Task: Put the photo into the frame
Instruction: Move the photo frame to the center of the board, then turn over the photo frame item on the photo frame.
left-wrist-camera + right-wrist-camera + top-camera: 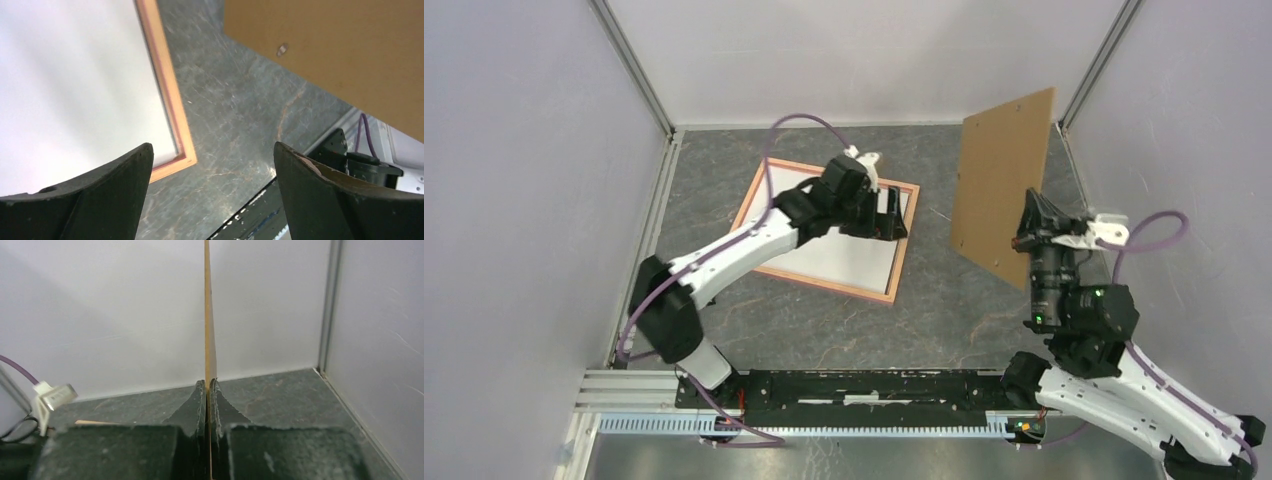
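Note:
The salmon-pink frame [855, 291] lies flat on the grey table. The photo [844, 258] lies inside it with its white back up; the picture side is hidden. My left gripper [896, 214] hovers open and empty over the frame's right edge. In the left wrist view my gripper [212, 145] stands wide open above the frame's corner [167, 85] and the white photo back [75, 85]. My right gripper [1027, 233] is shut on the right edge of the brown backing board [999, 170] and holds it upright in the air, to the right of the frame. In the right wrist view my gripper [208, 382] pinches the board edge-on [207, 315].
White walls enclose the table on the left, back and right. A metal rail [824, 390] with the arm bases runs along the near edge. The board also shows in the left wrist view [340, 55], above the table to the right of the frame.

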